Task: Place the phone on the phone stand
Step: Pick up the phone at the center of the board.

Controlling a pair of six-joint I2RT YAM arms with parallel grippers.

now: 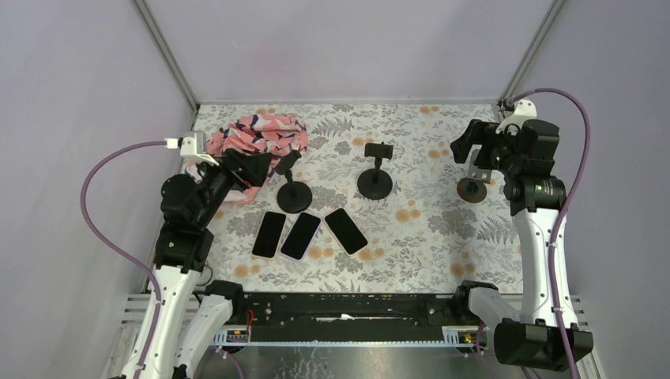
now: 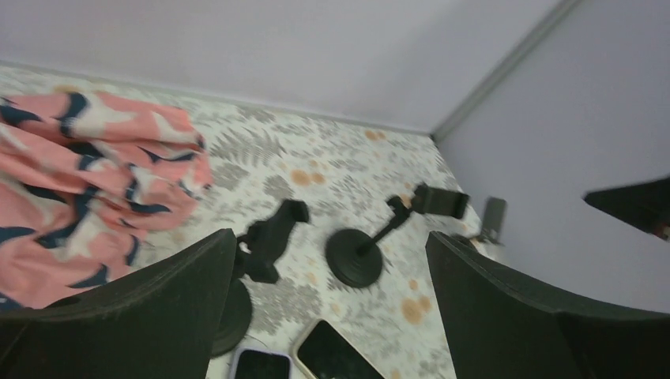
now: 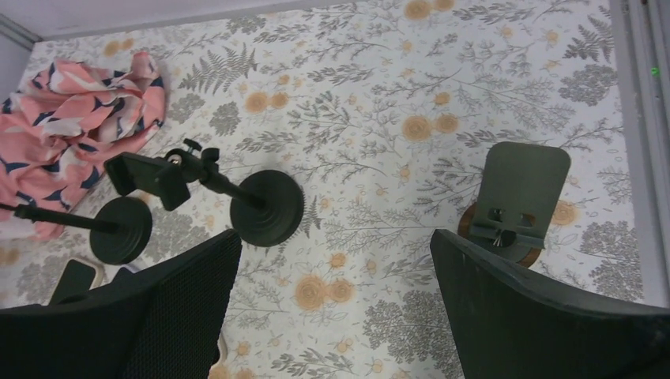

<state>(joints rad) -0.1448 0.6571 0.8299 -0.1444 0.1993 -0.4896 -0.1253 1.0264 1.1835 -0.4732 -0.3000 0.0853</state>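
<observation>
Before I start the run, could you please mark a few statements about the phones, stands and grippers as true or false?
1. Three phones lie flat on the table, none on a stand. True.
2. The left gripper is shut on a phone. False: it and the right gripper are both open and empty.
3. The pink patterned cloth lies in the far right corner. False: it lies far left, by the left arm.
4. Two black clamp stands stand just beyond the phones. True.
5. The wooden-based plate stand is on the right side. True.
</observation>
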